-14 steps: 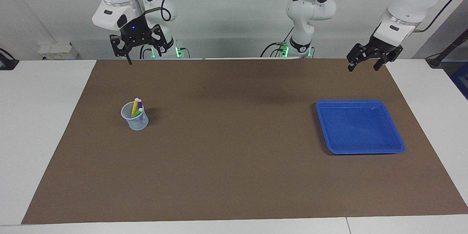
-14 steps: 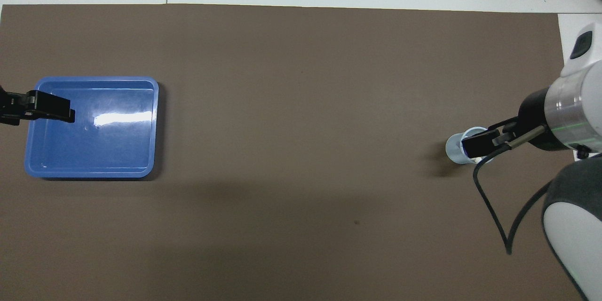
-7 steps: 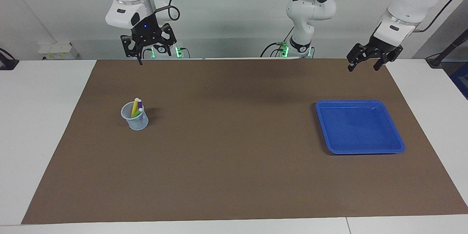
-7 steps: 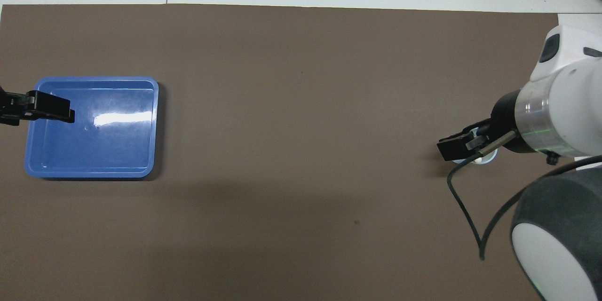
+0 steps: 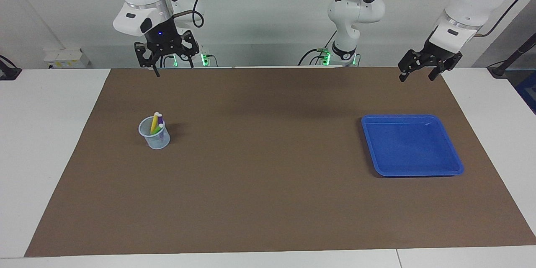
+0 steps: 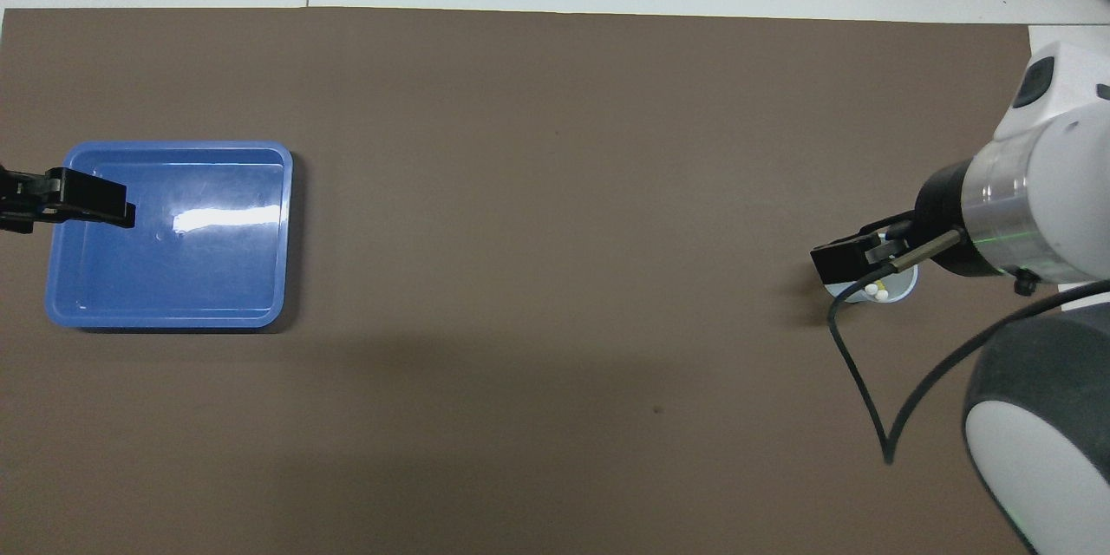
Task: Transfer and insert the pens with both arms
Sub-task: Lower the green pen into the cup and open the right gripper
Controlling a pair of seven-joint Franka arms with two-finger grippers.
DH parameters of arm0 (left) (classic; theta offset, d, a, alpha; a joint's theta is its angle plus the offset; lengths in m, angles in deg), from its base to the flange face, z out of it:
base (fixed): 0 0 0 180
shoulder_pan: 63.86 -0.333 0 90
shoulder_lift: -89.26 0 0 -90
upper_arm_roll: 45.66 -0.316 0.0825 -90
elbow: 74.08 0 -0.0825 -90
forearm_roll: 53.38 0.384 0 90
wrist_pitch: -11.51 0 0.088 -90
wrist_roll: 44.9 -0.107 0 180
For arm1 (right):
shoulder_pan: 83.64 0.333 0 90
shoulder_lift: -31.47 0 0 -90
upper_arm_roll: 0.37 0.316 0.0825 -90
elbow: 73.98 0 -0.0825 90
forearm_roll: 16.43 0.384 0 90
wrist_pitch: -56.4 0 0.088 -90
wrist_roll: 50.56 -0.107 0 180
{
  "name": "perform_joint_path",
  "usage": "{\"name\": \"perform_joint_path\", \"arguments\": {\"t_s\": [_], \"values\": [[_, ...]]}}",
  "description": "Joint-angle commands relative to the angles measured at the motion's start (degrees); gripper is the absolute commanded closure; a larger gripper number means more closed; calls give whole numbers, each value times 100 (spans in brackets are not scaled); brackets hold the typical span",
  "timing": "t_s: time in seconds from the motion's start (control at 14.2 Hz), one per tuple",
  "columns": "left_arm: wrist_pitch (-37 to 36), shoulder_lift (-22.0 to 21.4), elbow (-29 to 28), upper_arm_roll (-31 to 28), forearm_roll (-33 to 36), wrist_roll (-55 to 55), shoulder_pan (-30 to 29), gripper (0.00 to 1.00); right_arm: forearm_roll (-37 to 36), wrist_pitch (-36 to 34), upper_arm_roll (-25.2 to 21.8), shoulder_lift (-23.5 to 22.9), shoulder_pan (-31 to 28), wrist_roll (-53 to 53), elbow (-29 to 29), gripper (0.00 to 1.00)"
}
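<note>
A clear plastic cup (image 5: 155, 135) stands on the brown mat toward the right arm's end of the table. It holds the yellow pen (image 5: 154, 122), the purple pen (image 5: 160, 119) and the green pen (image 5: 157, 130), all leaning with pale ends up. My right gripper (image 5: 166, 63) hangs open and empty high over the mat. In the overhead view the right gripper (image 6: 845, 258) covers part of the cup (image 6: 897, 284). My left gripper (image 5: 416, 75) hangs open and empty in the air, and in the overhead view (image 6: 87, 199) it lies over the blue tray.
An empty blue tray (image 5: 412, 169) lies on the mat toward the left arm's end; it also shows in the overhead view (image 6: 173, 312). Two smaller white arms with green lights (image 5: 347, 50) stand at the table's edge by the robots. The brown mat (image 5: 268, 184) covers most of the table.
My right gripper drifted sideways toward the table's middle, then a little back, staying high above the cup. The left arm, cup and tray have not moved.
</note>
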Motion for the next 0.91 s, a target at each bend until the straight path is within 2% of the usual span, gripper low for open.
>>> {"name": "perform_joint_path", "arguments": {"t_s": [0.0,0.49,0.84], "values": [[-148,56,147,5,94,47,-32,0,-144,-399,-76,-176,91,-127,-350,0],[-147,56,147,5,94,47,-41,0,-92,-419,-76,-281,82,-434,-368,0],[-147,56,147,5,94,47,-41,0,-118,-507,-76,-343,64,-443,-606,0]]}}
